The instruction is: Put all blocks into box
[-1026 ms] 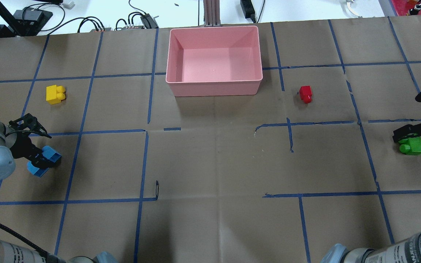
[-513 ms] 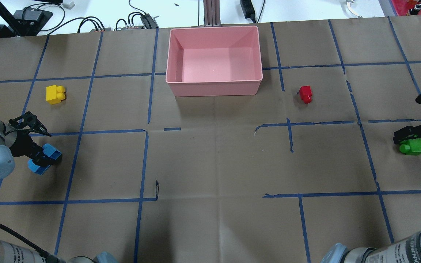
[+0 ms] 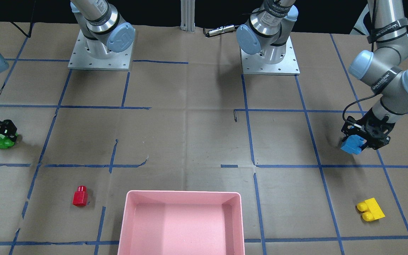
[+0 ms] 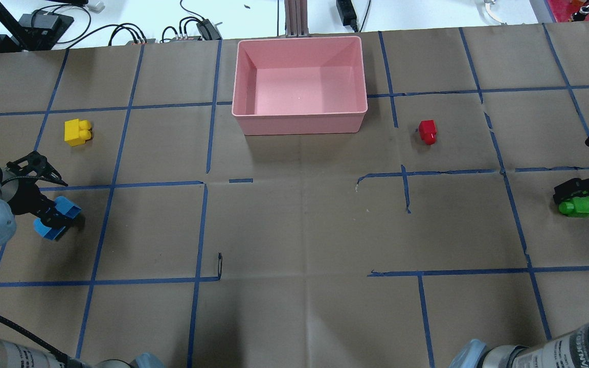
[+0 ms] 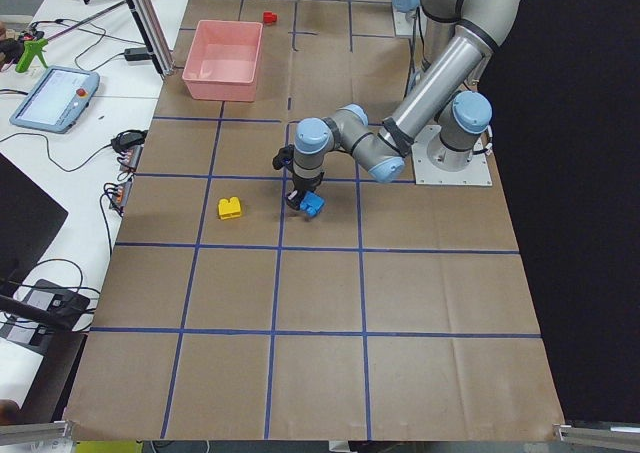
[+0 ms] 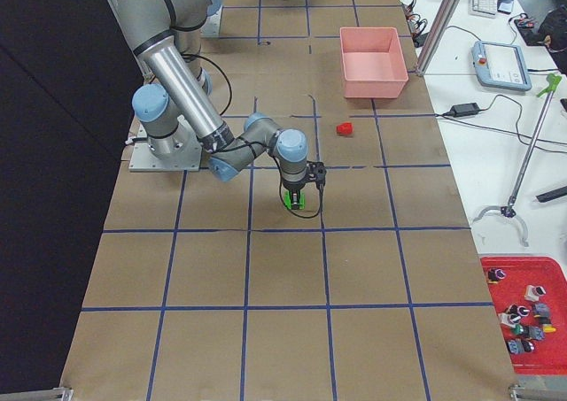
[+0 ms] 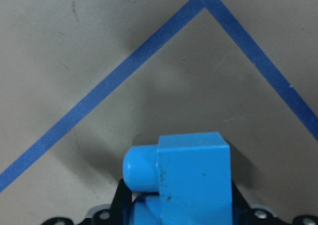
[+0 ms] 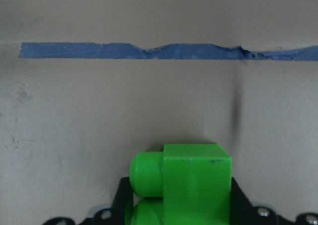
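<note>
My left gripper is shut on the blue block at the table's left side. In the left wrist view the block sits between the jaws, its shadow on the paper. My right gripper is closing on the green block at the far right. That block fills the bottom of the right wrist view. The yellow block lies beyond the left gripper. The red block lies right of the pink box, which is empty.
Brown paper with blue tape lines covers the table. Cables and power bricks lie past the far edge behind the box. The two arm bases stand on the robot's side.
My left gripper has moved a little to the left with the blue block in it. My right gripper has hardly moved and has begun closing on the green block. The yellow and red blocks have not moved.
</note>
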Available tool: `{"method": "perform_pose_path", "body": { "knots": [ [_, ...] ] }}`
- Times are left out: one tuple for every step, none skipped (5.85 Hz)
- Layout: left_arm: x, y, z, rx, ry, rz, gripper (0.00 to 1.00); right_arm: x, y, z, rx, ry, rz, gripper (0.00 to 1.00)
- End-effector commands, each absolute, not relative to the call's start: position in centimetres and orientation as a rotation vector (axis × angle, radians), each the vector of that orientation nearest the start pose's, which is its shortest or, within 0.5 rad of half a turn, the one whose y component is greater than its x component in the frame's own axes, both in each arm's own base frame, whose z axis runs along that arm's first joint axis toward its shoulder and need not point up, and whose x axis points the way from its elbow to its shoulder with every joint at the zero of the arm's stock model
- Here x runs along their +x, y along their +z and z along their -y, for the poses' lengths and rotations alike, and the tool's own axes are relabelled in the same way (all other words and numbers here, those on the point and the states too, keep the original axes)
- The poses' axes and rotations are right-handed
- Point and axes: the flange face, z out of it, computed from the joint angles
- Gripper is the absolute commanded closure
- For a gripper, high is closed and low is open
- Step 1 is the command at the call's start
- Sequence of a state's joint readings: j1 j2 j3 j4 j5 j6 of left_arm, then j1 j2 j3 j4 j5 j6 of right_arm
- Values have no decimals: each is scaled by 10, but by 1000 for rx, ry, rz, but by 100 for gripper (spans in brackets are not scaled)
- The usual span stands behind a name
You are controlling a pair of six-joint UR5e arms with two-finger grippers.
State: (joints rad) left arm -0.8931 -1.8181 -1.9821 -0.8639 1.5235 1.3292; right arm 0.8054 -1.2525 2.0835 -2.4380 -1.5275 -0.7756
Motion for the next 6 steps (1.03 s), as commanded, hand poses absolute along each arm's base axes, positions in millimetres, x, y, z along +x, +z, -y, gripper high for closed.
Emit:
{"method": "perform_pose_path", "body": {
  "knots": [
    [195,362,548,879,-41,-3068,83,-248,191,456,-8,-69,-3128,95],
    [156,401,585,810,-35,-3094,83,-248,233,462,-12,-132,-3161,95],
    [102,406,626,750,-59,-3104,83,-241,285,481,-20,-191,-3143,95],
    [40,410,662,573,-129,-3174,83,-203,330,526,-185,-272,-3124,95],
    [-24,418,708,445,-184,-3188,83,-156,367,564,-370,-385,-3125,94],
    [-83,412,750,294,-209,-3214,83,-99,389,602,-519,-582,-2943,93]
  ]
}}
